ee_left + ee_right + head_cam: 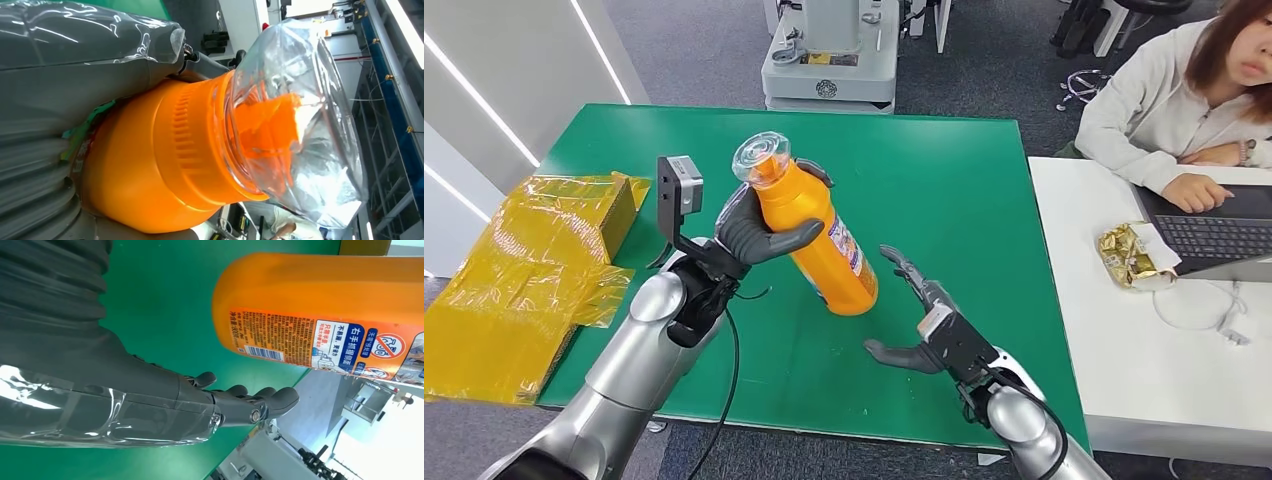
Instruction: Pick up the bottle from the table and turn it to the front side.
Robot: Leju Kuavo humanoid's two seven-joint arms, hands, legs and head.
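One green table (964,180), big, with yellow bags (514,270) at its left end. Person at white desk nearby, typing on laptop (1224,230). Orange bottle (819,235) up off table, tilted, clear cap toward camera. Left hand (759,235) wraps fingers round bottle near neck, holding it. Right hand (924,320) just beside bottle base, fingers spread, holding nothing. Label with small print faces right hand. Worry: bottle looks smooth, grip sits high, so turning could let it slip and drop. Right hand could bump base.

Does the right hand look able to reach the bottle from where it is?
Probably yes: the right hand is open beside the bottle, nothing between them; the left hand grips higher up.
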